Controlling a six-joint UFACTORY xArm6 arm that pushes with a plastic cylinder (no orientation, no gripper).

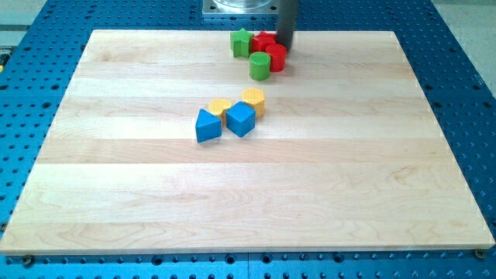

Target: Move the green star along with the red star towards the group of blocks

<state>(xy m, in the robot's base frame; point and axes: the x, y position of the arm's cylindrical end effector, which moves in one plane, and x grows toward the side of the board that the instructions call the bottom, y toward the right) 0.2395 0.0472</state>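
Observation:
The green star (242, 42) sits near the top edge of the wooden board, touching the red star (263, 41) on its right. My tip (284, 46) is at the red star's right side, just above the red cylinder (276, 57). A green cylinder (260, 66) stands just below the stars, against the red cylinder. Lower, near the board's middle, is a group: a yellow heart-like block (220, 107), a yellow hexagon (253, 100), a blue cube (240, 119) and a blue triangle (207, 125).
The wooden board (116, 194) lies on a blue perforated table (465, 77). The arm's grey base (240, 8) stands at the view's top, just beyond the board's edge.

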